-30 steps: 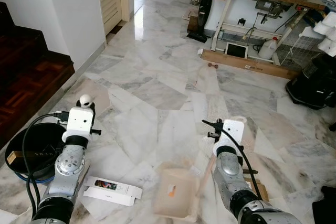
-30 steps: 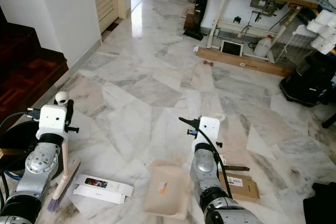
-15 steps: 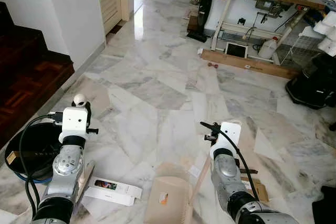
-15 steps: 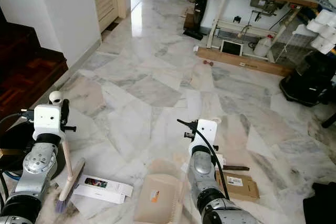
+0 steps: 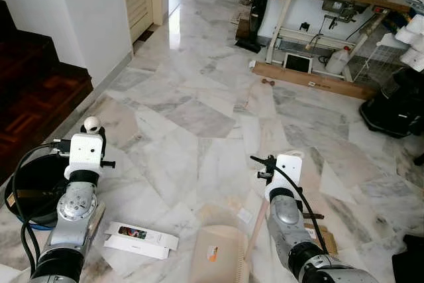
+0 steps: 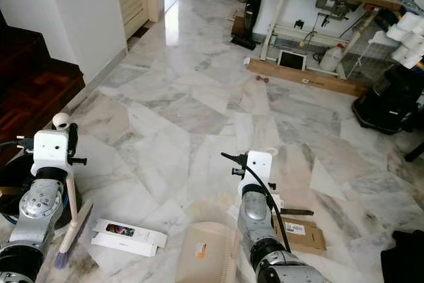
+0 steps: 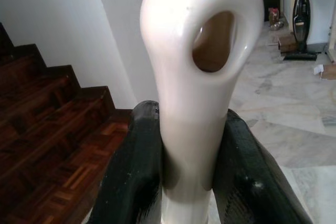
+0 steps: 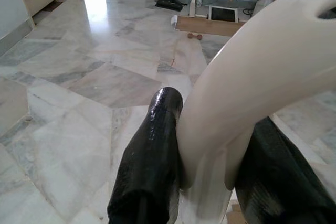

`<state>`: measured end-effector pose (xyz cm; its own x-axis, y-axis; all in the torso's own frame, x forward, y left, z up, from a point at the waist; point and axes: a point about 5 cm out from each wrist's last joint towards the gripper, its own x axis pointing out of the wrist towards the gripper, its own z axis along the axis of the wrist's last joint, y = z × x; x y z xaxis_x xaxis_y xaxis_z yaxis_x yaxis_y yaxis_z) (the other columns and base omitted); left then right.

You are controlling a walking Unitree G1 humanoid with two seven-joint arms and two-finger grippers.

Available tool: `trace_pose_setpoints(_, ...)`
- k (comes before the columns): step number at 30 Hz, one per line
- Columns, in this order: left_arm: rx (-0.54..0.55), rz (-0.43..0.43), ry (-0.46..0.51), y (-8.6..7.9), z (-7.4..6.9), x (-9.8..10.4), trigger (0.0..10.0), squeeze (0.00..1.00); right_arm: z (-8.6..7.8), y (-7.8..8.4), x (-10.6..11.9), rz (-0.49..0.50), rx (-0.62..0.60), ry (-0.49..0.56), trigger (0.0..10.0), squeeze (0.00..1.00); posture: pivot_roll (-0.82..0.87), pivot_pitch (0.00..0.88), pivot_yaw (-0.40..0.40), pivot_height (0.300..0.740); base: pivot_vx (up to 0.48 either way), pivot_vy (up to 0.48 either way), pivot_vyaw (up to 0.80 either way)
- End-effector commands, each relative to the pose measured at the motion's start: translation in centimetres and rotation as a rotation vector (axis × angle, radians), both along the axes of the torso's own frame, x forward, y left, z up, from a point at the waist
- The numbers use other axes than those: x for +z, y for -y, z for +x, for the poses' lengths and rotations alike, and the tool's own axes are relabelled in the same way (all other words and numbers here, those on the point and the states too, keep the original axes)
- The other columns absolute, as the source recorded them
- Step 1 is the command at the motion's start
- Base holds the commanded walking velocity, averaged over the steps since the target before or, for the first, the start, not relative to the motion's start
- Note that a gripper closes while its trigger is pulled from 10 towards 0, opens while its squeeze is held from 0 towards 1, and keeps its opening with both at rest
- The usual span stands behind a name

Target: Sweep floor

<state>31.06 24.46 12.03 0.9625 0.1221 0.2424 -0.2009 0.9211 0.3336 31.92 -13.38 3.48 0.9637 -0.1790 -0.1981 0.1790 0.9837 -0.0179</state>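
Observation:
My left gripper (image 7: 186, 150) is shut on the cream handle of a hand brush (image 6: 71, 205), just below the loop at its top end. The brush leans down to purple-tipped bristles (image 6: 61, 256) that rest on the marble floor at my near left. In my right gripper (image 8: 210, 148), also shut, is the curved cream handle of a beige dustpan (image 5: 218, 256). The pan lies on the floor between my arms, close to my body. A small paper scrap (image 5: 244, 215) lies just beyond the pan.
A flat white box (image 5: 141, 240) lies between brush and pan. Cardboard (image 6: 301, 235) lies at my right. A black tub with cables (image 5: 30, 187) and dark wooden stairs (image 5: 33, 91) are on the left. A workbench (image 5: 331, 4), a plank (image 5: 308, 79) and a black bag (image 5: 397, 104) stand at the back.
My left arm has carried the brush to the left and slightly back. The dustpan has shifted and turned a little on the floor as my right wrist drew back.

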Motion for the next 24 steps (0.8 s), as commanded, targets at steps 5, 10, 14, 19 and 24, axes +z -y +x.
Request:
trace_pose_setpoints(5, -0.095, -0.011, -0.060, 1.7, 0.4, -1.0, 10.0, 0.00, -0.3, 0.8, -0.5, -0.018, -0.007, -0.019, 10.0, 0.00, 0.09, 0.071, -0.154, 0.740, 0.000, 0.000, 0.00)
trace_pose_setpoints(10, -0.160, -0.054, -0.140, 2.8, 0.5, -2.1, 10.0, 0.00, -0.4, 0.9, -0.6, -0.013, -0.003, -0.030, 10.0, 0.00, 0.09, 0.077, -0.155, 0.740, 0.000, 0.000, 0.00)
trace_pose_setpoints(14, -0.217, -0.087, -0.182, 3.7, 0.5, -2.7, 10.0, 0.00, -0.5, 1.0, -0.8, -0.014, -0.001, -0.044, 10.0, 0.00, 0.09, 0.082, -0.155, 0.740, 0.000, 0.000, 0.00)
trace_pose_setpoints(19, -0.237, -0.115, -0.176, 4.2, 0.7, -2.5, 10.0, 0.00, -0.6, 1.2, -1.0, -0.016, 0.004, -0.056, 10.0, 0.00, 0.09, 0.084, -0.156, 0.740, 0.000, 0.000, 0.00)
trace_pose_setpoints(24, -0.254, -0.132, -0.171, 4.6, 0.9, -2.2, 10.0, 0.00, -0.6, 1.3, -1.0, -0.014, 0.004, -0.061, 10.0, 0.00, 0.09, 0.084, -0.156, 0.740, 0.000, 0.000, 0.00)
